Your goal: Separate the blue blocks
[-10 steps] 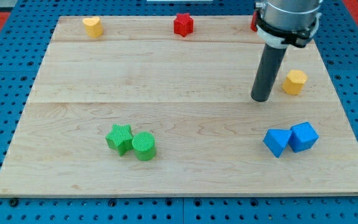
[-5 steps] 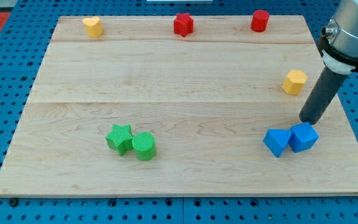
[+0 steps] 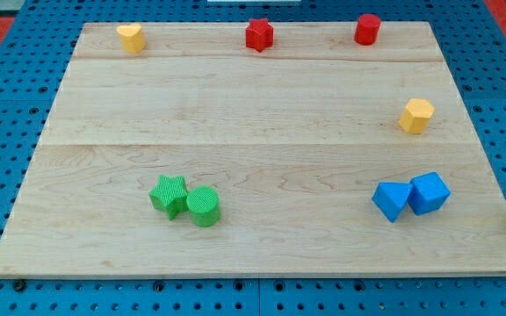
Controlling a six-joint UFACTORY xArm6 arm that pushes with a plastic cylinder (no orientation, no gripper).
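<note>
1. Now, my tip: only a dark sliver shows at the right edge of the frame, low down, off the board; the tip's very end cannot be made out. Rod only, no fingers, so no state to give.
2. Blue blocks: two, lower right of the board. Left blue block [image 3: 391, 200] and right blue block [image 3: 430, 192] sit touching, side by side, the right one slightly higher in the frame. Both angular; exact shapes unclear.
3. Yellow block [image 3: 417, 115]: right side, above the blue pair, well apart from it. Looks hexagonal.
4. Red cylinder [image 3: 367, 29]: upper right, near the board's top edge.
5. Red star [image 3: 259, 34]: top centre.
6. Second yellow block [image 3: 131, 37]: upper left, rounded shape, hard to say more.
7. Green star [image 3: 170, 194] and green cylinder [image 3: 204, 206]: lower left of centre, touching, star on the left.
8. Board [image 3: 235, 114]: pale wood, lying on a blue pegboard [image 3: 7, 158].
</note>
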